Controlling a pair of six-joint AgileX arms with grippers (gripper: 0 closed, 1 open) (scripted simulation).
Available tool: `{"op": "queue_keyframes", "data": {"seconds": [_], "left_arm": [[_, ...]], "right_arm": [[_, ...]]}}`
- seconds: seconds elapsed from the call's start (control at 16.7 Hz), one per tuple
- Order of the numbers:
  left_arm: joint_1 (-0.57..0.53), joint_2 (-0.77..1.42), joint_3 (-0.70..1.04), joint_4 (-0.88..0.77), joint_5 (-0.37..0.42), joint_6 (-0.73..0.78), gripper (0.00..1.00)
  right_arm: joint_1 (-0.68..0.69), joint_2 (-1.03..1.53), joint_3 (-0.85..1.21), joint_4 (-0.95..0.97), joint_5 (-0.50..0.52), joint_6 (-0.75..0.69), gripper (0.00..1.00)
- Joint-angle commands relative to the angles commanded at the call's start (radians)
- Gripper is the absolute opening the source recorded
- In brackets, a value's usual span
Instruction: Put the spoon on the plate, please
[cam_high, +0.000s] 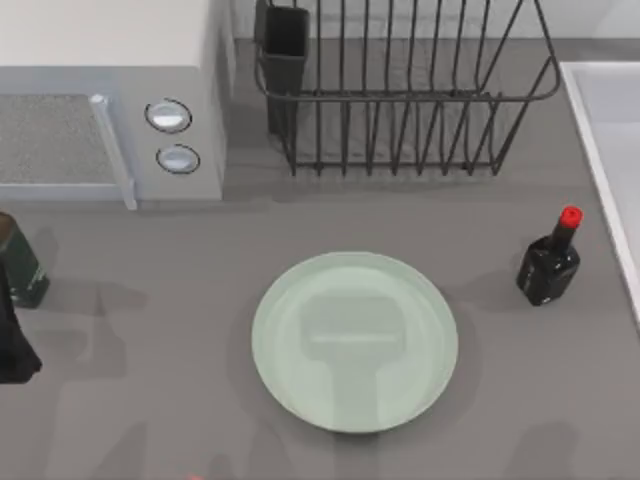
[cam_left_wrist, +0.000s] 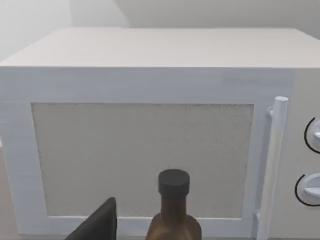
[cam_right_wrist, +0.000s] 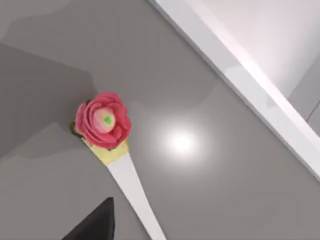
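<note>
The plate (cam_high: 355, 340) is pale mint green and round, and it lies bare at the middle of the table. In the right wrist view the spoon's thin white handle (cam_right_wrist: 134, 192) lies flat on the grey table, ending in a pink-red rose ornament (cam_right_wrist: 103, 121); its bowl is out of frame. A dark tip of my right gripper (cam_right_wrist: 95, 227) hangs just beside the handle, apart from it. My left arm (cam_high: 12, 345) sits at the table's left edge, and a dark tip of its gripper (cam_left_wrist: 100, 225) faces the microwave.
A white microwave (cam_high: 110, 100) stands at the back left, with a dark bottle (cam_high: 20, 265) in front of it. A black wire dish rack (cam_high: 400, 90) is at the back. A black bottle with a red cap (cam_high: 549, 265) stands right of the plate. A white ledge (cam_high: 600, 150) runs along the right.
</note>
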Motion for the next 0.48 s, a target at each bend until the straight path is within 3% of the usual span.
{"op": "queue_keyframes", "data": {"seconds": [0.24,0.48], "left_arm": [[0.0,0.0,0.0,0.0,0.0,0.0,1.0],[0.0,0.0,0.0,0.0,0.0,0.0,1.0]], "right_arm": [[-0.092,0.261,0.167,-0.203,0.0,-0.307,1.0],[-0.151,0.427,0.287,-0.324,-0.004,-0.503,1.0]]}}
